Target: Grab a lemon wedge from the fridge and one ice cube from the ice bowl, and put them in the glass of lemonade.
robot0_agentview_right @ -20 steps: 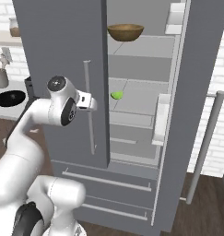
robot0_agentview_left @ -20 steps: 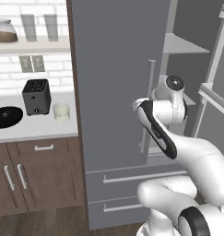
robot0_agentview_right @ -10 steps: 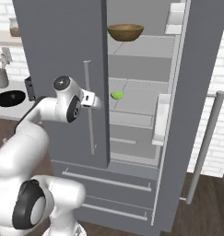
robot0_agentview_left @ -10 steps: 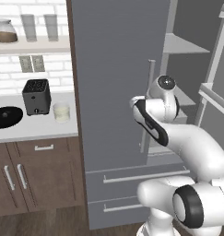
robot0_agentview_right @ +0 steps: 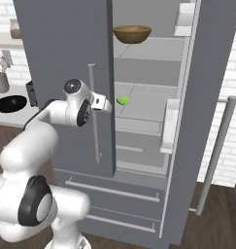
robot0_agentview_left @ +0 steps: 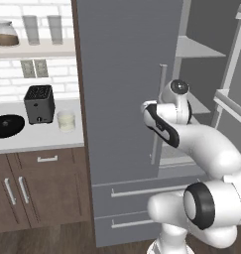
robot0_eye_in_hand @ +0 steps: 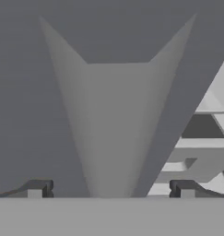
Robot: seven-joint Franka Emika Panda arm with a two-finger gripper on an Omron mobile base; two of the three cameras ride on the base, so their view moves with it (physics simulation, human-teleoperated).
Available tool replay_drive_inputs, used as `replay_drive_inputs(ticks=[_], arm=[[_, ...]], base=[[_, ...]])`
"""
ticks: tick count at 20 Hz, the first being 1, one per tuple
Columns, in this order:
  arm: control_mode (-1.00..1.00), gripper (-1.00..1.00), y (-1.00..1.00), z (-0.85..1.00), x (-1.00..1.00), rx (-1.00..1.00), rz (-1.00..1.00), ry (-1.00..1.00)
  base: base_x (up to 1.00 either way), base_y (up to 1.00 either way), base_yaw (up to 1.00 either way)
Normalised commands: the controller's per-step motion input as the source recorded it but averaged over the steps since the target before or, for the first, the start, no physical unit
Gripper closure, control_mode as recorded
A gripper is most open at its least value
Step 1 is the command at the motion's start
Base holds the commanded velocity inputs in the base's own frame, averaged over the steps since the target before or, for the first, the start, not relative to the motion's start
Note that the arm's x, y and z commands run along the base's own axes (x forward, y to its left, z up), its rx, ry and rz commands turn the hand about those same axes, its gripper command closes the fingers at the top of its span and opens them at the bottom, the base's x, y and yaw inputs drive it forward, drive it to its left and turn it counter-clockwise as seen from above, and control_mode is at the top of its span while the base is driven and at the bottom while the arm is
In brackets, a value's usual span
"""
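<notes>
The grey fridge (robot0_agentview_right: 66, 53) stands with its left door shut and its right door (robot0_agentview_right: 197, 121) swung open. On a middle shelf inside lies the small yellow-green lemon wedge (robot0_agentview_right: 123, 100). My gripper (robot0_agentview_right: 106, 104) hovers at the bar handle of the shut door, just left of the wedge and apart from it. In the hand view its fingertips (robot0_eye_in_hand: 37, 189) stand wide apart, open and empty, facing the grey door's bar handle. The black ice bowl (robot0_agentview_left: 7, 125) and the glass of lemonade (robot0_agentview_left: 66, 120) sit on the counter to the left. The ice cube is too small to make out.
A wooden bowl (robot0_agentview_right: 132, 33) sits on the fridge's top shelf. A black toaster (robot0_agentview_left: 38, 103) stands between the ice bowl and the glass. The left door's bar handle (robot0_agentview_right: 93, 112) runs between my open fingers. Door bins (robot0_agentview_right: 169, 126) jut from the open door.
My hand has moved forward to the shut door's bar handle. The jaws stayed open.
</notes>
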Motion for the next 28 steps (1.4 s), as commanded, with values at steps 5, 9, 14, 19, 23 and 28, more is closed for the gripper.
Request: replay_drive_inputs(ticks=[5, 9, 14, 19, 23, 28], arm=[[-1.00, -1.00, 0.00, -0.06, 0.27, 0.00, 0.00, -0.02], [-1.00, 1.00, 0.04, 0.00, 0.15, 0.00, 0.00, 0.00], [-1.00, 1.00, 0.10, 0.00, 0.16, 0.00, 0.00, 0.00], [-1.00, 1.00, 0.20, 0.02, 0.04, 0.00, 0.00, 0.00], [-1.00, 1.00, 0.68, 0.25, -0.36, 0.00, 0.08, 0.00], [-1.00, 1.00, 0.87, 0.52, -0.84, 0.00, 0.16, -0.01]], base=[[0.00, 0.00, 0.00], [0.00, 0.00, 0.00], [0.00, 0.00, 0.00], [0.00, 0.00, 0.00], [0.00, 0.00, 0.00], [0.00, 0.00, 0.00]])
